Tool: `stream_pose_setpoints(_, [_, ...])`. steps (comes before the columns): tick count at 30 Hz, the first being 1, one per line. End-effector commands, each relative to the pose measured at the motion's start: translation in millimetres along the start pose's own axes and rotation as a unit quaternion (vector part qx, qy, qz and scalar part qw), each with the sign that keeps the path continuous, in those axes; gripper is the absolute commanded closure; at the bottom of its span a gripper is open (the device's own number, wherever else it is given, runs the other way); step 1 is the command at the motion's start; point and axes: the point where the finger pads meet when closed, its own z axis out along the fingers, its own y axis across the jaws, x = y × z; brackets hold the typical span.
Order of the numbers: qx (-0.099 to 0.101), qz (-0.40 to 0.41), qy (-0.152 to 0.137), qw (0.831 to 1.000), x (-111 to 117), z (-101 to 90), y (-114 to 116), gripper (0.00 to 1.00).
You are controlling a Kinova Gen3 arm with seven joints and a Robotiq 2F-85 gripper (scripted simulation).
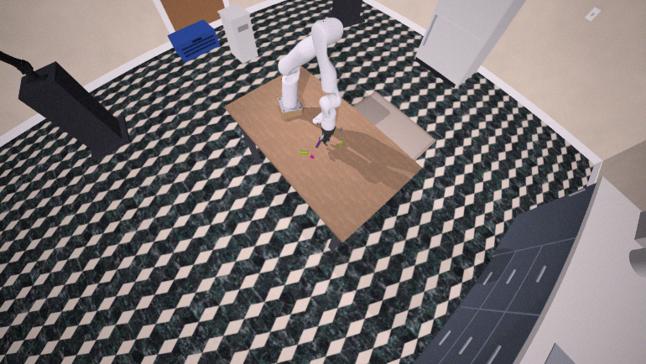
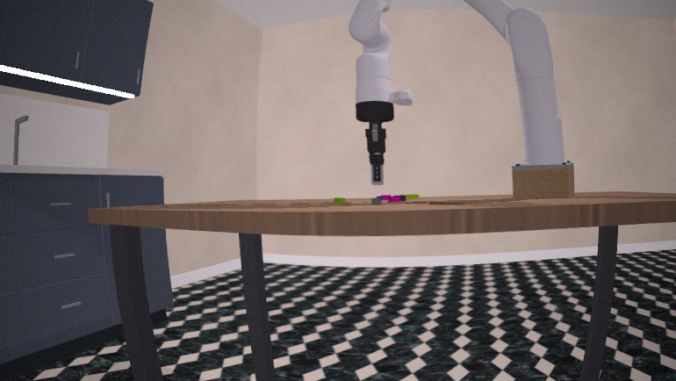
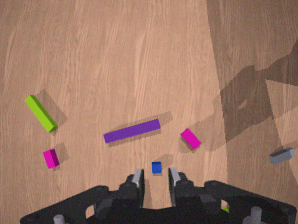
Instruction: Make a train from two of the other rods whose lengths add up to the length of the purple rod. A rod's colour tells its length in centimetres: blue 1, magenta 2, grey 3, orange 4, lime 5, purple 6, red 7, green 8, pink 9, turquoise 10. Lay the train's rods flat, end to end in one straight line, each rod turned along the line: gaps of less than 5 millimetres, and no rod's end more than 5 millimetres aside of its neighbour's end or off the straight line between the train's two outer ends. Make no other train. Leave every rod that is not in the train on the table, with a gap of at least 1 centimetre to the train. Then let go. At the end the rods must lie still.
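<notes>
The fingers stand drawn in to a narrow slot with bare wood showing between them, pinching nothing, as the arm hangs well above the tabletop (image 3: pixel 133 43). Straight beneath the slot lies the blue rod (image 3: pixel 156 167), flat and apart from every neighbour. Just beyond it stretches the purple rod (image 3: pixel 132 131), with a magenta rod (image 3: pixel 190 139) off its right end. A second magenta rod (image 3: pixel 51 157) and a lime rod (image 3: pixel 41 112) lie out to the left, and a grey rod (image 3: pixel 281 156) sits well off to the right.

Blue and lime together would match purple, so the blue piece looks the likely first pick. It reads as a stiff, very light block, easily nudged or flipped. A grip square across its two side faces at mid-length seems safest, with the fingers lowered evenly so that neither pad pushes it aside.
</notes>
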Motion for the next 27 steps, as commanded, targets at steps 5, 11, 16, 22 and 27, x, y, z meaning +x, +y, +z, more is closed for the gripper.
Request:
stream_pose_setpoints(5, [-0.001,-0.008,0.003,1.0,3.5,8.8,0.0,0.76])
stream_pose_setpoints(11, [-0.001,-0.008,0.003,1.0,3.2,13.0,-0.2,0.76])
stream_pose_setpoints(16, [-0.001,-0.008,0.004,1.0,3.6,14.3,0.0,0.76])
stream_pose_setpoints(22, [-0.001,-0.008,0.003,1.0,3.3,13.9,0.1,0.76])
stream_pose_setpoints(27, [-0.001,-0.008,0.003,1.0,3.3,13.9,0.1,0.76])
